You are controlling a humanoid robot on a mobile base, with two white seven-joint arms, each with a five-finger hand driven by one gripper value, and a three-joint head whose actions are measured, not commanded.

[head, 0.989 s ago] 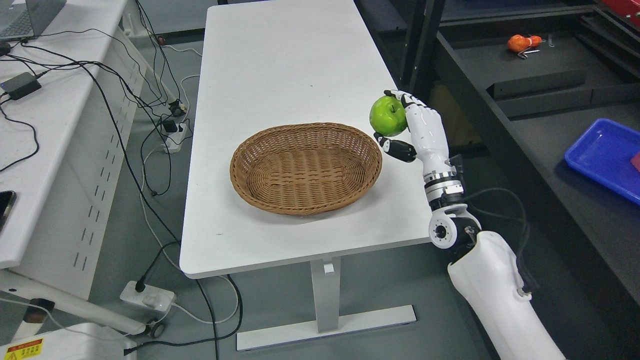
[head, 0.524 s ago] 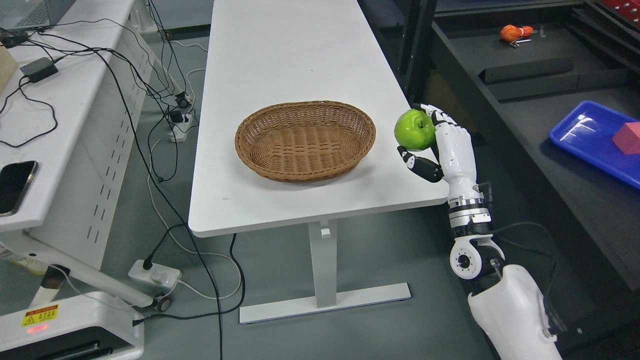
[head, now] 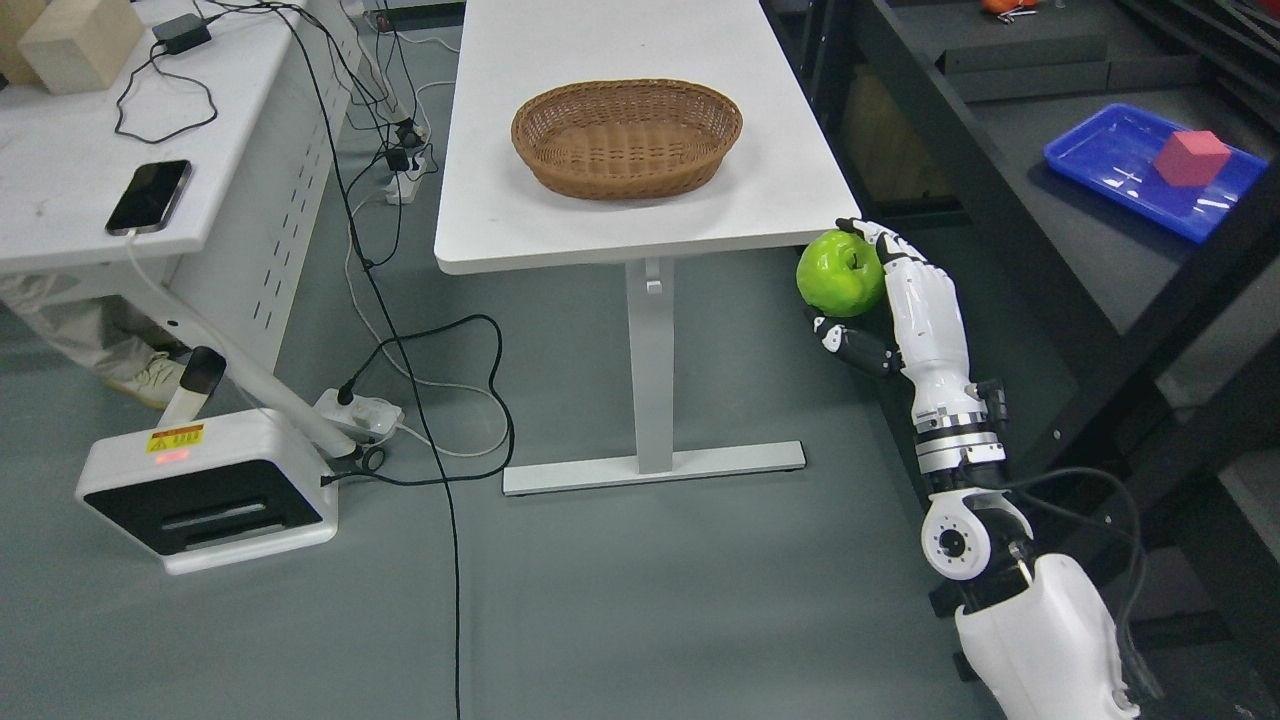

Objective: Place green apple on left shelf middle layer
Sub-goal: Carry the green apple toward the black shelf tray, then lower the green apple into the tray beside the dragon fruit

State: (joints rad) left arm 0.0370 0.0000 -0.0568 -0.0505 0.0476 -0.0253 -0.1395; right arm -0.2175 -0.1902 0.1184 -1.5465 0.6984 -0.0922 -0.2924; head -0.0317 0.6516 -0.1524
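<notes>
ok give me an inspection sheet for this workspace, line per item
surface: white table, bearing only a wicker basket, which looks empty
job's things: green apple, off the table's near right corner, above the floor
clutter: phone and wooden block on the left desk
grippers: right hand closed around the apple; left hand not in view
cables: black cords run from the left desk to a floor power strip
surroundings: dark shelf unit on the right with a blue tray holding a red block
</notes>
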